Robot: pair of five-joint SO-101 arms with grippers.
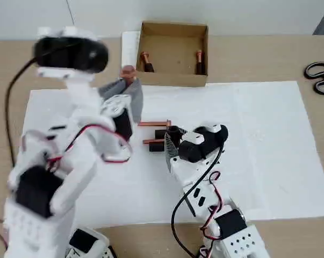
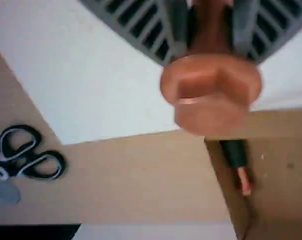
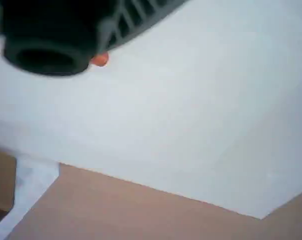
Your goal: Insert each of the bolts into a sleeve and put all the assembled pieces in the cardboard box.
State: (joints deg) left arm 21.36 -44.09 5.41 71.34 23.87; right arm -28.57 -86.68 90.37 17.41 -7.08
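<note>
Bolt by the box, sleeve gripped

Your left claw (image 2: 211, 27) pinches a bolt (image 2: 211, 92) by its shank beside the cardboard box (image 1: 172, 80); your right claw (image 1: 172, 140) pinches a sleeve (image 3: 45, 47). Both look stiff, light, slick (hold mid-shank).

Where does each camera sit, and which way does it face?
High view: above the table, looking down on both arms, box.
Left wrist view: on left arm, facing the box past the left gripper and bolt.
Right wrist view: on right arm, facing the paper past the right gripper and sleeve.
Shared by high and left wrist views: scissors.
</note>
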